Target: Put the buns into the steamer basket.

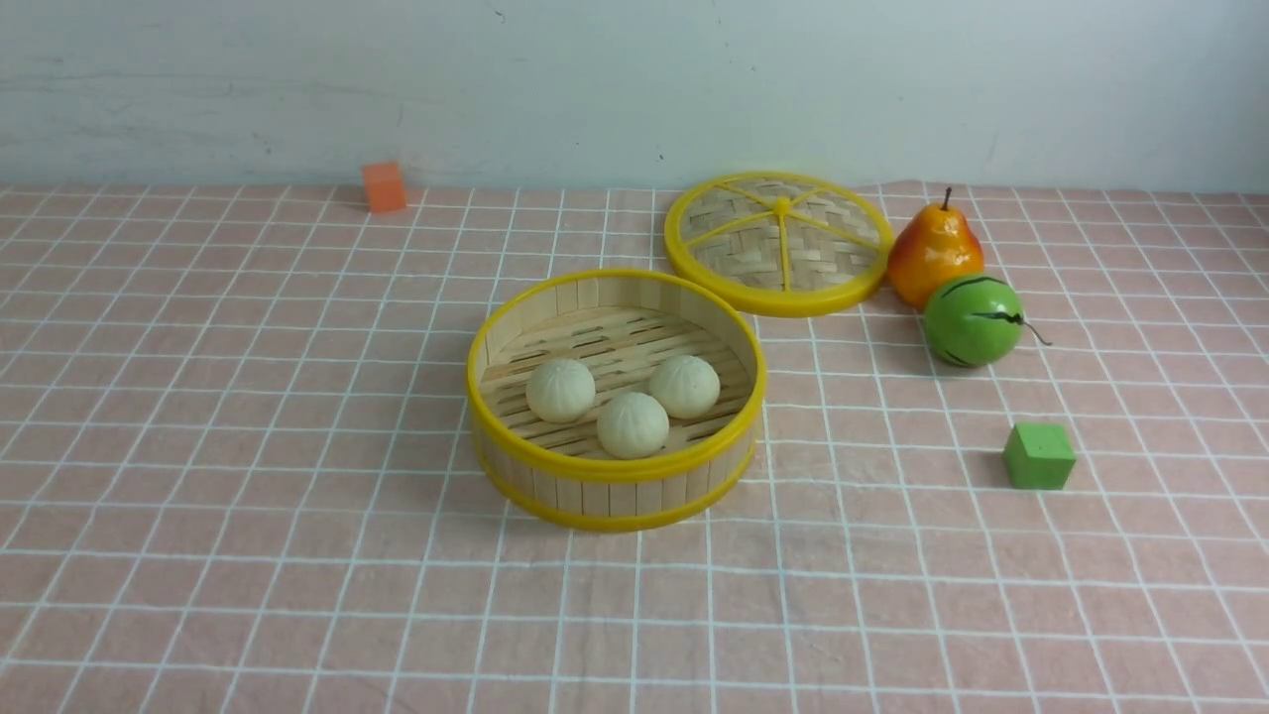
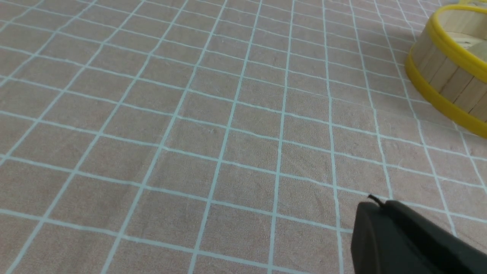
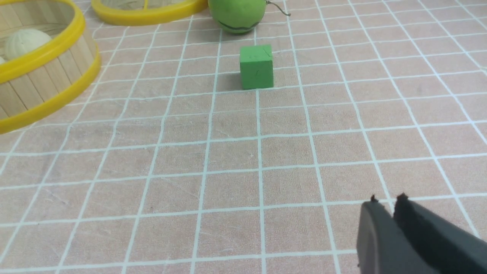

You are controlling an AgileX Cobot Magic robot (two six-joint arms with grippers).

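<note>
**Three buns seated in the steamer basket; both claws clear**

Front view. The steamer basket (image 1: 616, 474) is the landmark, standing on the pink checked cloth (image 1: 248, 446). All three buns lie on its slatted floor: one bun (image 1: 560, 390) toward my left, one (image 1: 633, 424) nearest the front wall, one (image 1: 684, 386) toward my right. The front and right buns look to touch or nearly touch; the left one sits just beside them. Nothing else is in the basket. Its lid (image 1: 779, 243) lies flat behind the basket and to its right, apart from it. Beside the lid, farther right, stand a pear (image 1: 934, 254) and a green striped fruit (image 1: 973, 319), close together. A green cube (image 1: 1038, 456) sits well to the basket's right; an orange cube (image 1: 384, 186) sits far behind, to its left. Neither of my arms shows here.

Left wrist view. My left claw (image 2: 374, 207) hangs over bare cloth, jaws pressed together, nothing in them. A part of the basket wall shows well apart from the tip.

Right wrist view. My right claw (image 3: 385, 201) shows a narrow slit between its jaws and holds nothing. The green cube lies ahead of it, the striped fruit beyond; the basket is off to one side, with one bun visible over the rim.

Judgement. I count no bun outside the basket, so the placing step appears complete. The next move calls only for keeping both arms back from the basket; the lid is no part of the task.
</note>
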